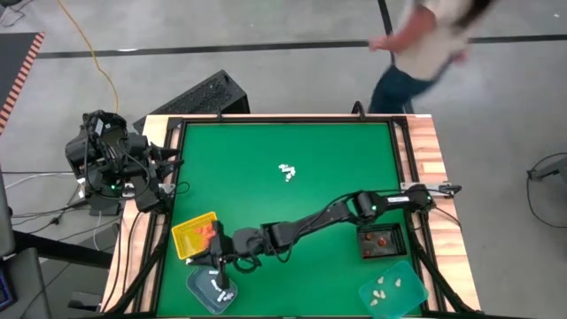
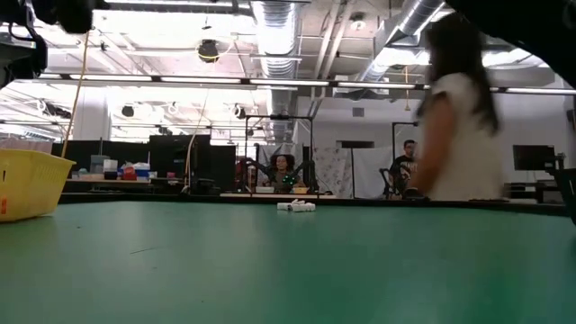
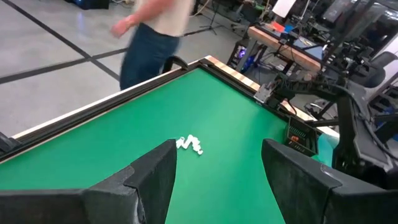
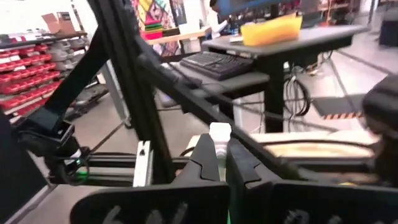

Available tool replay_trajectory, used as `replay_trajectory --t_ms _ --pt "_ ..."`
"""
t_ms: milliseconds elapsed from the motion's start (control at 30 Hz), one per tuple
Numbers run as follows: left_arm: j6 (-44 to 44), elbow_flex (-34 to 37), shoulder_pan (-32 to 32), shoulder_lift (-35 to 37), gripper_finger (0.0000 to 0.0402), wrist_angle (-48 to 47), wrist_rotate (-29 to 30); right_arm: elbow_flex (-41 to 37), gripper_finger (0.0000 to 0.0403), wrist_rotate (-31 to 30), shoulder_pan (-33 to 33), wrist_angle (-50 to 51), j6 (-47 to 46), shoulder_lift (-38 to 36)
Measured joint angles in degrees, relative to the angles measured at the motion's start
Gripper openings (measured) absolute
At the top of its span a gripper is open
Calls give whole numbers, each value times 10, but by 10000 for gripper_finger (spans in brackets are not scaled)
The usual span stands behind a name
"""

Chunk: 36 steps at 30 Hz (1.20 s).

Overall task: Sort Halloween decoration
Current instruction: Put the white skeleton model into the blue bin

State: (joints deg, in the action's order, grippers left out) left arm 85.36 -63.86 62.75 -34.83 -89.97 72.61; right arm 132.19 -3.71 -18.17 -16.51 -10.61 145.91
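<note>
I am holding my right gripper (image 1: 220, 285), fingers together, over the clear tray (image 1: 205, 291), judging this a drop-off, while the left gripper (image 3: 217, 180) is waiting parted and next needing the white trinkets (image 1: 286, 172) mid-table.

person (image 1: 425, 44): blurred, cut off | white trinkets (image 1: 286, 172): too small to tell

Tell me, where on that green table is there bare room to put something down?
The far half of the green table is mostly bare, apart from a small cluster of white trinkets near the middle. The near edge is crowded: the yellow tray, clear tray, black tray and teal tray sit there, with the right arm stretched between them.
</note>
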Motion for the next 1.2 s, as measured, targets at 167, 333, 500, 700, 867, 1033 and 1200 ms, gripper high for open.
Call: replay_trajectory --t_ms 167,333,500,700,867,1033,1200 --pt "0 0 0 0 226 0 -1 5 0 23 -8 9 -20 15" --pt "0 0 0 0 226 0 -1 6 0 45 -21 93 -20 15" --pt "0 0 0 0 226 0 -2 5 0 60 -37 173 -29 16" --pt "0 0 0 0 226 0 -2 5 12 55 -46 208 -30 16" --pt "0 0 0 0 226 0 -4 5 48 51 -46 227 -30 15" --pt "0 0 0 0 226 0 -13 5 87 51 -41 241 -30 15" --pt "0 0 0 0 226 1 -18 5 118 56 -41 253 -32 14"
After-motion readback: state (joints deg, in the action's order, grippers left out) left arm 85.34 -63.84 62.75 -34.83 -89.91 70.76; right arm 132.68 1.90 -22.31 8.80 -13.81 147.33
